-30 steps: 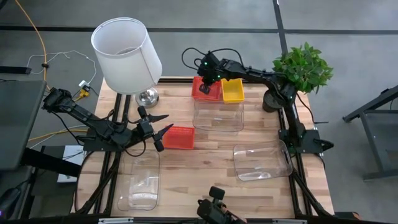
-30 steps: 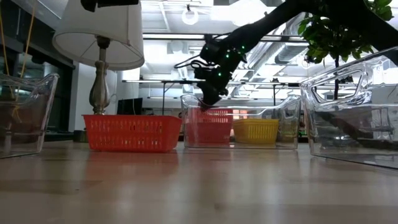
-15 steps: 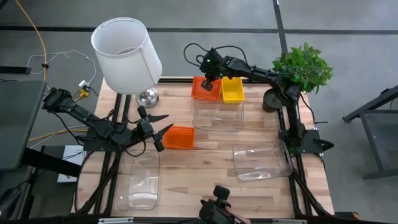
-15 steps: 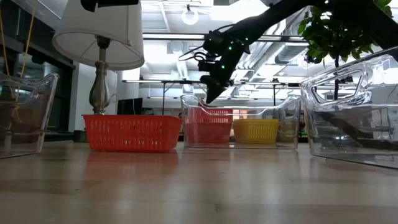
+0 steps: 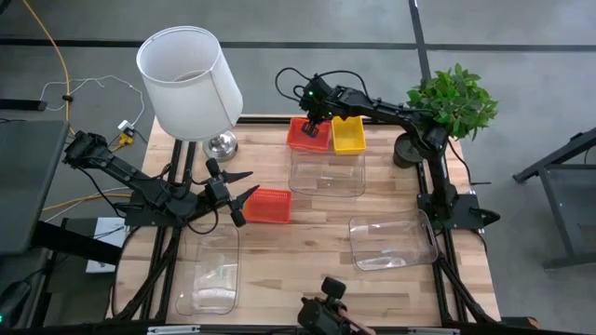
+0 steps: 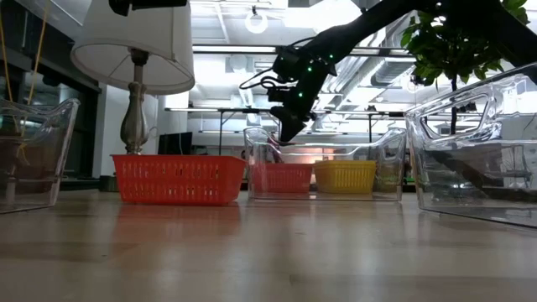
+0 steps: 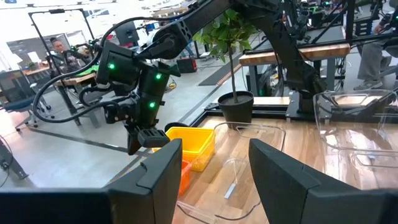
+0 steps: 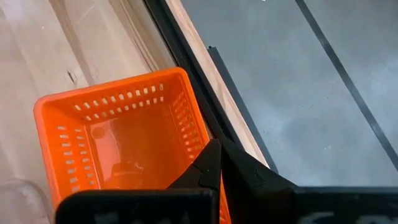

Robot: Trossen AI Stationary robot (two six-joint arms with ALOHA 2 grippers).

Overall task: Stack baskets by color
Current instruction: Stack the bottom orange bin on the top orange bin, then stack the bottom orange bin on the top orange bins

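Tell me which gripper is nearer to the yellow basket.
Right. The right gripper hangs just beside the yellow basket, over the red one; the left gripper waits far across the table.

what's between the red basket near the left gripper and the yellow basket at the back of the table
In the high view, a clear tub lies between the near red basket and the yellow basket.

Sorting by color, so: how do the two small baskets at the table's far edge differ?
The red-orange basket sits under the shut right gripper; the yellow basket beside it has no gripper over it. The red-orange one lies toward the lamp, the yellow one toward the plant. Both are small, empty mesh baskets behind the clear tub.
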